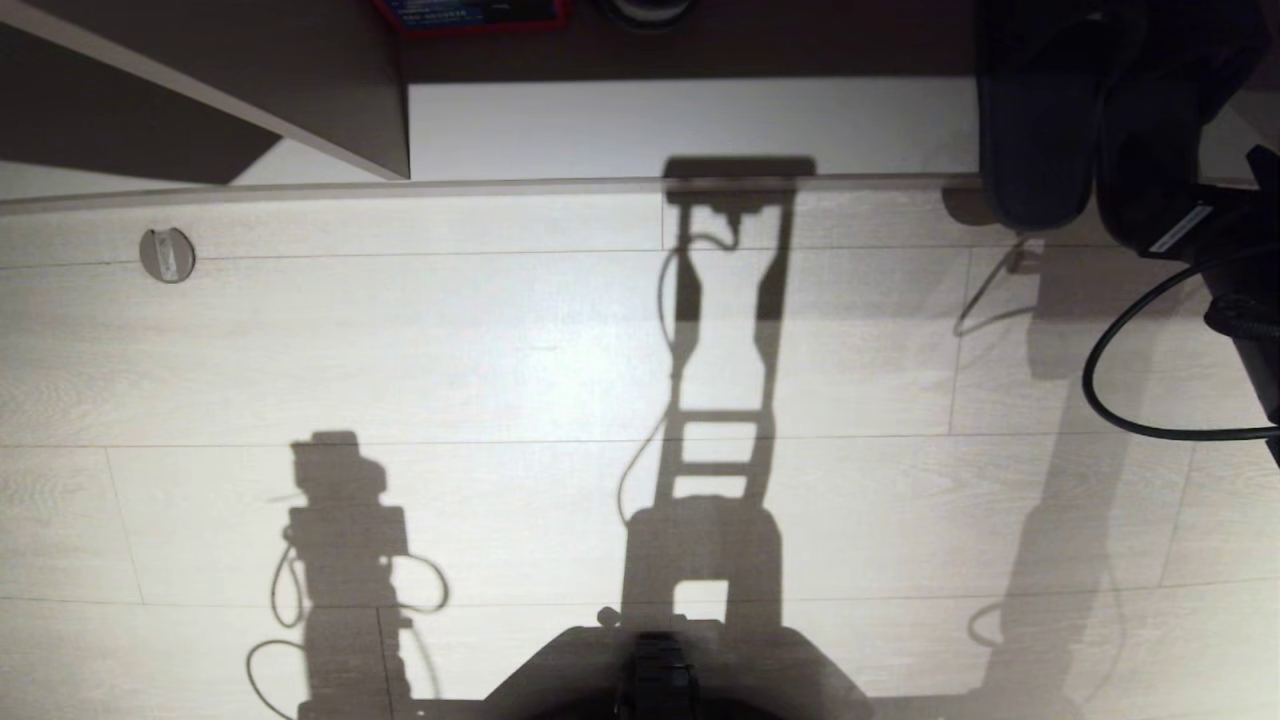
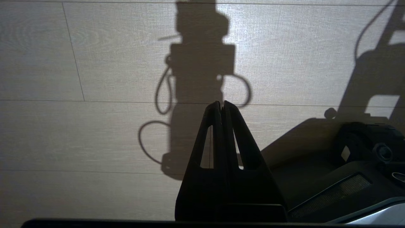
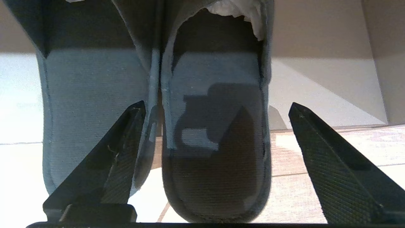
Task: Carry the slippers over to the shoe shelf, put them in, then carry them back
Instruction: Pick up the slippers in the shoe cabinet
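Slippers (image 1: 1040, 130), dark charcoal fabric with rounded heels, lie side by side and touching at about one o'clock in the head view, toes in on the shoe shelf's white bottom plank (image 1: 690, 125) and heels overhanging its front lip onto the floor (image 1: 500, 350).

Going left to right across that view: at eleven o'clock a slanted grey-brown divider panel (image 1: 250, 70) of the shoe shelf runs down to the plank. Below it a small round metal disc (image 1: 167, 254) is set into the floor at ten o'clock. The floor is pale wood-grain planking with thin seams, lit hard from behind the robot, so sharp shadows of the torso and both arms fall across it. At twelve o'clock a red-edged object (image 1: 470, 14) sits deep in the shelf. At three o'clock the right arm's dark body and a looping black cable (image 1: 1110, 400) reach in toward the slipper heels.

The left gripper (image 2: 220, 104) hangs over bare floor, its tapered black fingers pressed together at the tips.

The right gripper (image 3: 215, 106) stands wide, holding nothing: its cross-hatched black fingers (image 3: 329, 158) flank one slipper's woven insole, with white lining (image 3: 237, 9) showing at the toe opening.
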Robot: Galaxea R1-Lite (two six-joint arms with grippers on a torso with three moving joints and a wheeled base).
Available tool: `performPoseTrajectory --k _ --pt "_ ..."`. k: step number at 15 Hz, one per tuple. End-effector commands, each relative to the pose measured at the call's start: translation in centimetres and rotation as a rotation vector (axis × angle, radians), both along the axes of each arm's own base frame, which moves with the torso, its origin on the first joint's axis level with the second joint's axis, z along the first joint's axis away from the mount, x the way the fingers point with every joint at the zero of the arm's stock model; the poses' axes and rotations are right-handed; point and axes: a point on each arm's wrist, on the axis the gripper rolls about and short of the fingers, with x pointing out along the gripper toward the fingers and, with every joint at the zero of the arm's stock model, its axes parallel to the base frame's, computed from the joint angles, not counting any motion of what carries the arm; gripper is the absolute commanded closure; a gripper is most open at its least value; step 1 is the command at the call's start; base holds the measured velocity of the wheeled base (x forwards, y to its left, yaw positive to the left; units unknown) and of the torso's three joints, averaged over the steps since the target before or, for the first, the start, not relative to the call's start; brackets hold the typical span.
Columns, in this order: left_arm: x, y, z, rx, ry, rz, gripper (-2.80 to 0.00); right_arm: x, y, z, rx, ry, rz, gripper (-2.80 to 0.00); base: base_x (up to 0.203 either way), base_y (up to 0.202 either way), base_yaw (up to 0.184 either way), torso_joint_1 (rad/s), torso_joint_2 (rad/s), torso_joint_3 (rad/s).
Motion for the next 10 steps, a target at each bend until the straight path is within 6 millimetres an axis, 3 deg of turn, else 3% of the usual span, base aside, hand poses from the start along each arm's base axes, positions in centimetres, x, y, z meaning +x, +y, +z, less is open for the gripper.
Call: performPoseTrajectory --k 1,10 --pt "0.0 0.0 0.0 -0.001 -0.001 0.001 0.00 0.6 -0.1 0.4 -0.001 -0.024 0.000 -2.80 0.000 0.000 0.000 0.000 0.00 0.000" --pt "0.0 0.0 0.0 -0.001 -0.001 0.001 0.00 3.3 0.5 1.4 -0.004 -0.074 0.034 -2.80 0.000 0.000 0.000 0.000 0.00 0.000"
